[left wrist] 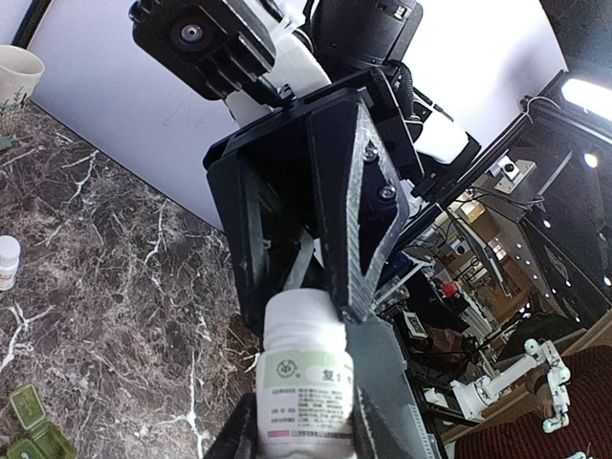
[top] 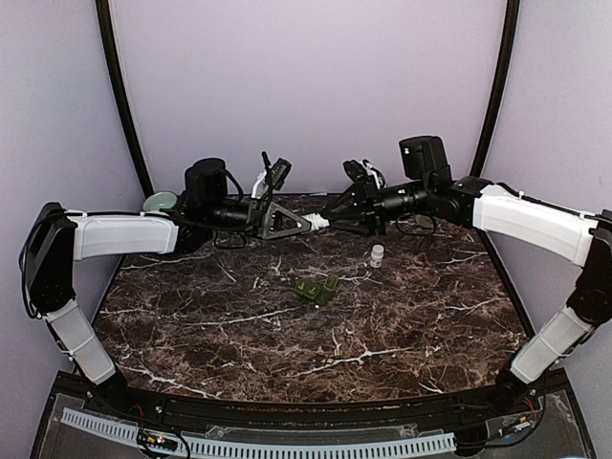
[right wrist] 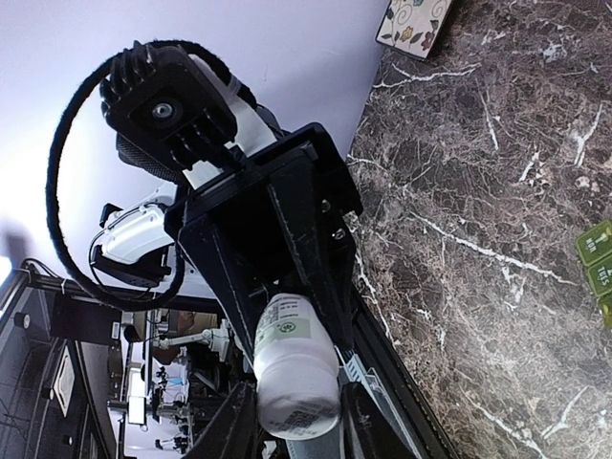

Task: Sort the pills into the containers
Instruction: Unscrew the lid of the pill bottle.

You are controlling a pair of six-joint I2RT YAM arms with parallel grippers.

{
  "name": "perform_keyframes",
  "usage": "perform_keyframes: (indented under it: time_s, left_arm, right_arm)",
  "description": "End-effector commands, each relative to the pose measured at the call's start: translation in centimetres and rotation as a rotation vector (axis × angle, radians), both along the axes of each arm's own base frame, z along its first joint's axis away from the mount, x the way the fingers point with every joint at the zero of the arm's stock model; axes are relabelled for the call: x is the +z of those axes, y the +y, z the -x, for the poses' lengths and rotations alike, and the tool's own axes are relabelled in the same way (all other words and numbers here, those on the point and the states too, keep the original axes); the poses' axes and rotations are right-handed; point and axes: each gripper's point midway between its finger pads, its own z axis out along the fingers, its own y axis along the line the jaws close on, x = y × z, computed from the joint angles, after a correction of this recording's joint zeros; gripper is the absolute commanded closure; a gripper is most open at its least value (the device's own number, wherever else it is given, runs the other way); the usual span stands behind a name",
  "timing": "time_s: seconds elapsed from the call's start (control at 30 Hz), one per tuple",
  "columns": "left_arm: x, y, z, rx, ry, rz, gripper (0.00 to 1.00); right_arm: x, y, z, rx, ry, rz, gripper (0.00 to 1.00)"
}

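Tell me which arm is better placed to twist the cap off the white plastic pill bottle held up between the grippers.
Probably right. The left gripper is shut on the labelled body of the white plastic pill bottle, while the right gripper straddles its cap.

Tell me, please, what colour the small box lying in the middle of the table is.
The box is green; it shows best in the top external view.

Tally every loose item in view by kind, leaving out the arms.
White pill bottles: 2 (held bottle, standing bottle)
Green pill organizer: 1
Pale cup: 1
Flower-patterned box: 1
Total: 5
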Motion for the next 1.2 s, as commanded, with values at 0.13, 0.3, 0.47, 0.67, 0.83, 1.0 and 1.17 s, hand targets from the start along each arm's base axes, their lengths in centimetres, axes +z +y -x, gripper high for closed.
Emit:
perform_keyframes:
  time_s: [0.13, 0.3, 0.47, 0.67, 0.83, 1.0, 1.17]
  left_arm:
    - [2.3, 0.0, 0.1, -0.009, -0.062, 0.034, 1.00]
    - [2.2, -0.1, 0.1, -0.011, -0.058, 0.031, 1.00]
    - [3.1, -0.2, 0.2, -0.039, -0.035, 0.061, 1.00]
    - [5.3, -0.3, 0.8, -0.120, 0.036, 0.116, 1.00]
    - [7.2, -0.1, 1.4, -0.165, 0.074, 0.153, 1.00]
    - [8.4, 0.2, 1.9, -0.202, 0.119, 0.166, 1.00]
    - [8.9, 0.4, 2.3, -0.219, 0.135, 0.181, 1.00]
  right_arm:
    - [1.5, 0.6, -0.2, 0.028, -0.050, -0.028, 0.71]
    - [1.7, 0.7, -0.2, 0.040, -0.073, -0.025, 0.84]
    - [1.6, 0.5, 0.1, 0.078, -0.150, -0.008, 0.98]
    - [0.9, 0.0, 0.8, 0.154, -0.361, 0.013, 1.00]
    - [0.9, -0.3, 0.9, 0.191, -0.516, 0.019, 1.00]
    - [1.3, -0.5, 0.0, 0.178, -0.668, 0.060, 1.00]
    - [2.6, -0.9, -0.6, 0.131, -0.848, 0.098, 1.00]
